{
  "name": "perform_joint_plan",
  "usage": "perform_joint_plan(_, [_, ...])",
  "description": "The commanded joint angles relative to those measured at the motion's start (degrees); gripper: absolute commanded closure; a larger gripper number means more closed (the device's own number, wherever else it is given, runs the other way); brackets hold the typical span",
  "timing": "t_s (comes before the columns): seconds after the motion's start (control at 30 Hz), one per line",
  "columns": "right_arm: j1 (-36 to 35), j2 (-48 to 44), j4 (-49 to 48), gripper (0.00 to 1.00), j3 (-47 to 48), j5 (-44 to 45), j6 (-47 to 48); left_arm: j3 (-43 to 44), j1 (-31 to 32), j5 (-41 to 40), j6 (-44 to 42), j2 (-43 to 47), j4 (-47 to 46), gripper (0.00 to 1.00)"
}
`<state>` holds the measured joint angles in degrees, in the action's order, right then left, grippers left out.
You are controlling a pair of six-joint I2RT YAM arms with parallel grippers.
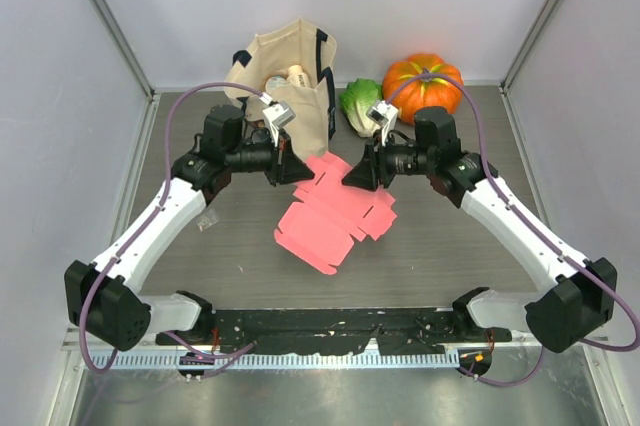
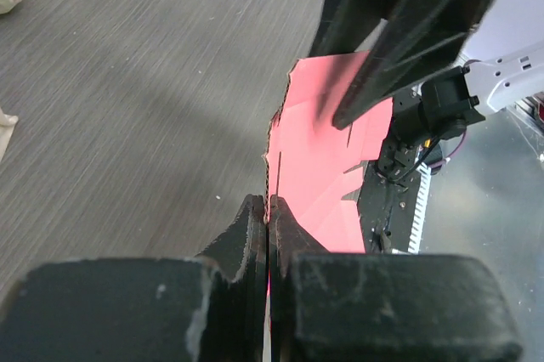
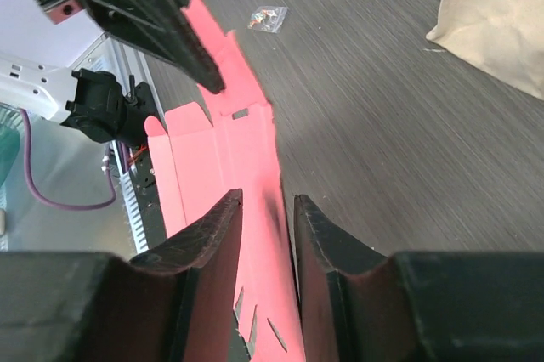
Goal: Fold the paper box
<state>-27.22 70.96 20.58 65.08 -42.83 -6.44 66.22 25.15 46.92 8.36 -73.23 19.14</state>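
The paper box (image 1: 335, 216) is a flat pink cut-out sheet with notched tabs, held up in the air above mid-table. My left gripper (image 1: 300, 168) is shut on the sheet's far-left edge; in the left wrist view the card edge (image 2: 327, 149) is pinched between the closed jaws (image 2: 269, 205). My right gripper (image 1: 352, 174) is open at the sheet's far-right edge. In the right wrist view its jaws (image 3: 268, 200) stand apart on either side of a pink strip (image 3: 229, 149), not clamping it. The left gripper's finger (image 3: 144, 5) shows at the top left of that view.
A beige tote bag (image 1: 290, 71) with items inside stands at the back. A green leafy vegetable (image 1: 360, 104) and an orange pumpkin (image 1: 423, 84) stand at the back right. A small clear packet (image 1: 207, 218) lies left of the sheet. A black rail (image 1: 330, 326) runs along the near edge.
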Motion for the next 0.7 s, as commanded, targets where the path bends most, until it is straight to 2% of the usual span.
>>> perform_joint_plan(0.0, [-0.29,1.28,-4.58,0.7,0.49,-0.59,-1.38,0.93,0.43,3.0,-0.63,2.3,-2.35,1.0])
perform_joint_plan(0.03, [-0.2,1.37,-5.8,0.74,-0.03,-1.02,-1.99,1.11,0.34,3.44,-0.36,2.3,-2.52,1.0])
perform_joint_plan(0.07, [-0.2,1.64,-6.25,0.9,-0.21,-1.55,-2.35,1.2,0.34,4.05,-0.19,2.39,-2.61,1.0])
perform_joint_plan(0.1, [-0.2,1.9,-6.77,0.98,-0.48,-1.64,-2.53,1.54,0.34,3.63,0.16,2.48,-2.53,0.97])
perform_joint_plan(0.13, [-0.2,2.25,-6.95,0.99,-0.91,-1.99,-2.88,2.33,0.43,2.49,0.6,2.91,-1.74,0.85])
perform_joint_plan(0.17, [-0.2,2.43,-6.78,0.99,-1.01,-2.34,-2.79,2.77,0.34,-1.0,0.78,3.27,-1.21,0.53])
perform_joint_plan(0.2, [-0.37,2.43,-6.78,0.99,-1.35,-3.22,-2.44,3.21,0.34,-2.43,1.13,3.79,-0.95,0.41])
perform_joint_plan(0.27, [-0.46,1.99,-6.6,0.99,-2.23,-3.92,-1.57,3.4,0.34,-2.27,2.88,5.81,-2.34,0.27])
perform_joint_plan(0.33, [-0.99,1.64,-5.99,0.99,-2.68,-5.07,-0.69,2.6,0.25,-2.96,4.55,7.04,-4.63,0.29])
perform_joint_plan(0.4, [-1.69,1.73,-5.11,0.99,-2.41,-5.86,0.46,2.34,-0.09,-5.77,5.08,8.28,-5.33,0.38])
perform_joint_plan(0.43, [-2.04,1.81,-4.59,0.99,-2.24,-6.21,0.72,2.25,-0.36,-6.57,5.7,8.19,-5.86,0.48])
perform_joint_plan(0.5, [-2.92,2.17,-4.32,0.99,-1.63,-6.56,1.34,3.04,-0.97,-8.41,7.37,6.79,-5.52,0.62])
perform_joint_plan(0.53, [-3.18,2.34,-3.97,0.99,-1.45,-6.39,1.43,3.56,-1.06,-8.42,7.63,6.0,-4.9,0.75])
perform_joint_plan(0.67, [-3.89,2.17,-3.79,0.99,-1.18,-4.64,1.6,6.29,-0.89,-6.32,7.28,2.13,-1.38,0.86])
